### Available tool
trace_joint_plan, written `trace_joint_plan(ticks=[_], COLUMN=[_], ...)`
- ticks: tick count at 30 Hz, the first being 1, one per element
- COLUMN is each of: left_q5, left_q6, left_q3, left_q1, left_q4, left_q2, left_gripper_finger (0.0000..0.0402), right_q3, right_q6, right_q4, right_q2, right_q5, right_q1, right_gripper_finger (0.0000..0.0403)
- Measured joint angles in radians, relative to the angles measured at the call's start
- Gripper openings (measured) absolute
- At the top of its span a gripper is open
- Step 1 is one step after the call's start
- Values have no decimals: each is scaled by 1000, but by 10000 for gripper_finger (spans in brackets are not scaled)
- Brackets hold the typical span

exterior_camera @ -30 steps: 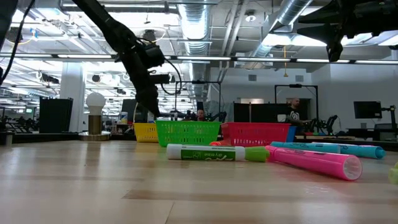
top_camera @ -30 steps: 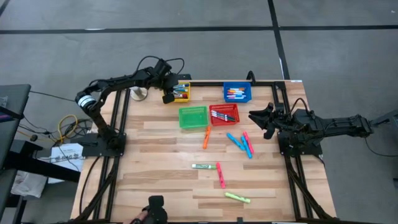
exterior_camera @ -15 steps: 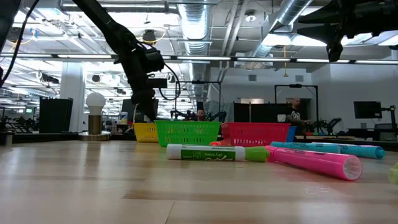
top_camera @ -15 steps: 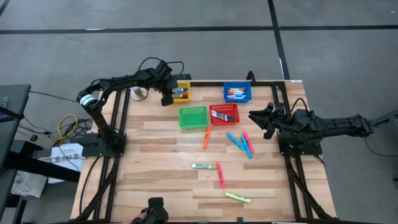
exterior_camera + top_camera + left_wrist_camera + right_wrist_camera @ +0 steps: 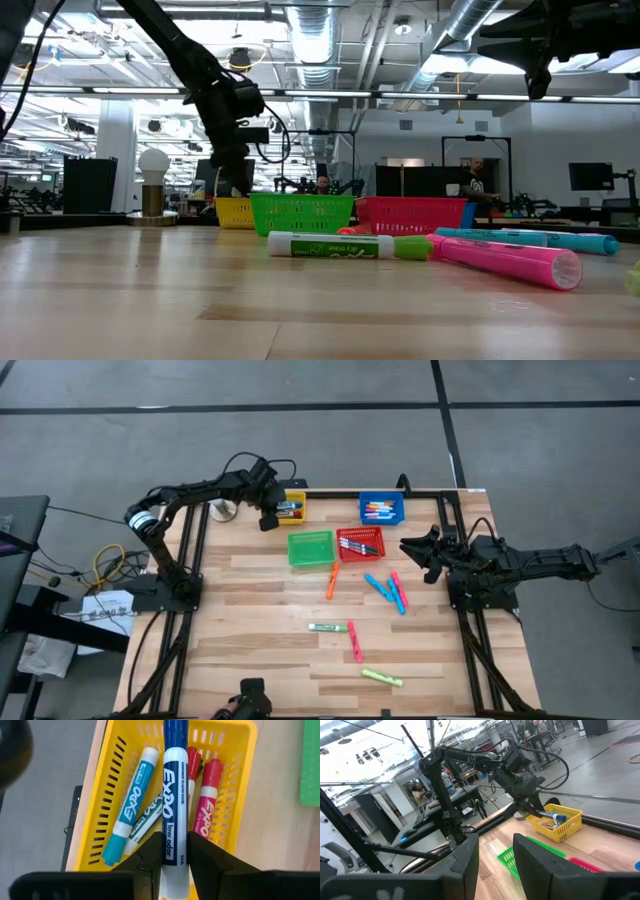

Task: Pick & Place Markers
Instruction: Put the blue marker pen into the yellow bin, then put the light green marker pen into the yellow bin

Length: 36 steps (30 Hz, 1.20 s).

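Note:
My left gripper (image 5: 270, 518) hangs over the yellow basket (image 5: 292, 508) at the table's far left, shut on a white marker with a blue cap (image 5: 175, 795). In the yellow basket (image 5: 245, 750) lie a teal marker (image 5: 129, 820), a green one and two red ones. Several loose markers lie on the table: orange (image 5: 332, 581), blue (image 5: 378, 588), pink (image 5: 398, 591), green-and-white (image 5: 325, 627), pink (image 5: 355, 641), yellow-green (image 5: 381, 677). My right gripper (image 5: 405, 545) waits at the table's right edge, level and open, with nothing between its fingers (image 5: 470, 855). My left gripper pinches the marker's white barrel (image 5: 175, 851) near its tail end between its two fingers. The fingers slant down from the table's left side, and the marker runs along them. The marker is lifted, tilted, its blue cap end (image 5: 176, 735) pointing away over the basket.
A green basket (image 5: 311, 548) and a red basket (image 5: 360, 543) with markers stand side by side mid-table. A blue basket (image 5: 381, 510) with markers stands at the far edge. A small lamp-like object (image 5: 153, 185) stands at the far left.
My left gripper has tipped a little steeper over the yellow basket, with the marker still in its hold.

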Motion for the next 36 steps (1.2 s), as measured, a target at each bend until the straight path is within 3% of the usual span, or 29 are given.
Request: trace_joint_plan(ticks=[16,27,36], left_q5=[-8,-8,-48], left_q6=[-23,-23,-40], left_q3=[0,0,-1], left_q1=[-5,-5,-31], left_q4=[10,25,32], left_q2=[78,77,-89], left_gripper_finger=[84,149,189], right_q3=[0,0,0], right_q6=[0,0,0], right_q4=[0,0,0], right_q2=[0,0,0], right_q5=[0,0,0], right_q1=[0,0,0], right_gripper_finger=[111,111,111])
